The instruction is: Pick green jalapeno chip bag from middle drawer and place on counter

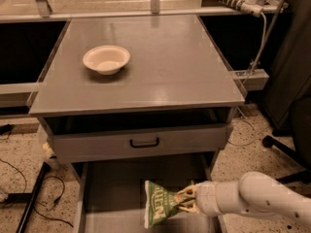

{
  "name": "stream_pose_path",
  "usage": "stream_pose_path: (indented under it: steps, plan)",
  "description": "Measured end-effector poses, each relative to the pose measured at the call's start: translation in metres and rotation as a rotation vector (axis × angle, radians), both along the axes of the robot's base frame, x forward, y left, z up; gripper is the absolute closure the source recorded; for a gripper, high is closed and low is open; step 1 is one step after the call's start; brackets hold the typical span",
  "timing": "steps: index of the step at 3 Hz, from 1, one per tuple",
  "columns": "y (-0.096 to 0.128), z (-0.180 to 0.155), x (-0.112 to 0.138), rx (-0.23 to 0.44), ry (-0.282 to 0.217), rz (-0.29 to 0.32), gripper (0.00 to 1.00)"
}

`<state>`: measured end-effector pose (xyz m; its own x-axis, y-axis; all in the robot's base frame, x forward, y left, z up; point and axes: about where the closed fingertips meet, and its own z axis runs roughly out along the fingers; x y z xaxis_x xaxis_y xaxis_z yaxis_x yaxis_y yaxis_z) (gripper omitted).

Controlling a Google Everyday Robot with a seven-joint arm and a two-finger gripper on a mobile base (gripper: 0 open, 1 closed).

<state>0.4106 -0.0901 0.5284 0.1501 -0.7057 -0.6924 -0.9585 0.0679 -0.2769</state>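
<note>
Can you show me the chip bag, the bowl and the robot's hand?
green jalapeno chip bag (160, 205): camera view, middle of its front.
white bowl (106, 58): camera view, its inside.
gripper (187, 200): camera view, between fingertips, over the middle drawer (112, 198).

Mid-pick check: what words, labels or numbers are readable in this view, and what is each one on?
On the green jalapeno chip bag, which the gripper pinches by its right edge in the open middle drawer: large white lettering, tilted, too blurred to read.
On the white bowl, the counter and the drawer front: no text shows.
</note>
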Motion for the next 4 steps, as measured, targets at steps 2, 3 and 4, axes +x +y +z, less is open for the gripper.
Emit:
stream_pose_path:
  steps: [2, 3, 4]
  plan:
    - [-0.058, 0.140, 0.006, -0.069, -0.129, -0.069, 1.00]
    - [-0.058, 0.140, 0.006, -0.069, -0.129, -0.069, 1.00]
    - [-0.057, 0.154, 0.007, -0.082, -0.159, -0.064, 1.00]
